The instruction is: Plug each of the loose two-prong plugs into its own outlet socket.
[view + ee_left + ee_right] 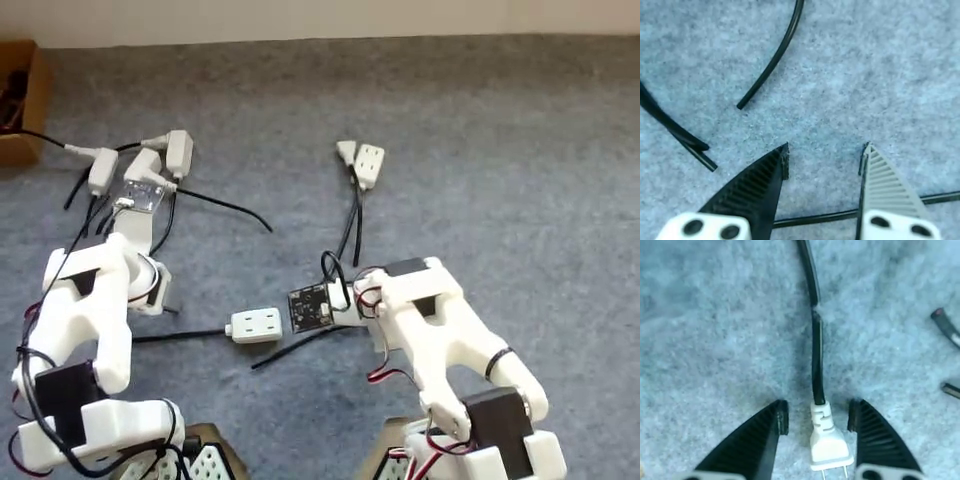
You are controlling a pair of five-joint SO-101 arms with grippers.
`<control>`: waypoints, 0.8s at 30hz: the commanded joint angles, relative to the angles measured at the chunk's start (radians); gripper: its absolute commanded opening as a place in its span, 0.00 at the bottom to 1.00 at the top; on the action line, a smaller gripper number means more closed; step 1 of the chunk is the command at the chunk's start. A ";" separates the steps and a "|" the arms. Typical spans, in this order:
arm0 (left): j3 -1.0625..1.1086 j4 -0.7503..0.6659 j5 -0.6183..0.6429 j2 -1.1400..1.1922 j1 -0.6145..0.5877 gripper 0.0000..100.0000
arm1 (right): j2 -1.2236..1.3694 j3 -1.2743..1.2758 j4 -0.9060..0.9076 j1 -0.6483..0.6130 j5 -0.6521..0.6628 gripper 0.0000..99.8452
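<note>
A grey, short-pile carpet [500, 150] covers the whole work surface. At ten o'clock in the high view, right at the edge, sits an open brown cardboard box [40, 95], cut off by the frame, with something dark inside. Along the twelve o'clock edge a pale wall [320, 18] meets the carpet.

Bright, even light, soft short shadows beside the black cord [816, 345], carpet [520, 150] paler and washed out in wrist views.
</note>
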 commanded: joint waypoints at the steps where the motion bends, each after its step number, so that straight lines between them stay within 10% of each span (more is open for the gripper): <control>1: 0.004 -0.015 -0.005 -0.002 -0.001 0.22 | -0.070 -0.016 0.007 0.016 -0.031 0.07; 6: 0.004 -0.015 -0.005 -0.002 -0.001 0.22 | -0.193 -0.010 0.007 0.021 -0.126 0.00; 14: 0.001 -0.015 -0.011 -0.002 0.047 0.22 | -0.441 -0.045 0.010 0.022 -0.621 0.01; 24: 0.001 -0.008 -0.071 -0.004 0.081 0.22 | -0.880 -0.185 0.611 -0.007 -0.500 0.01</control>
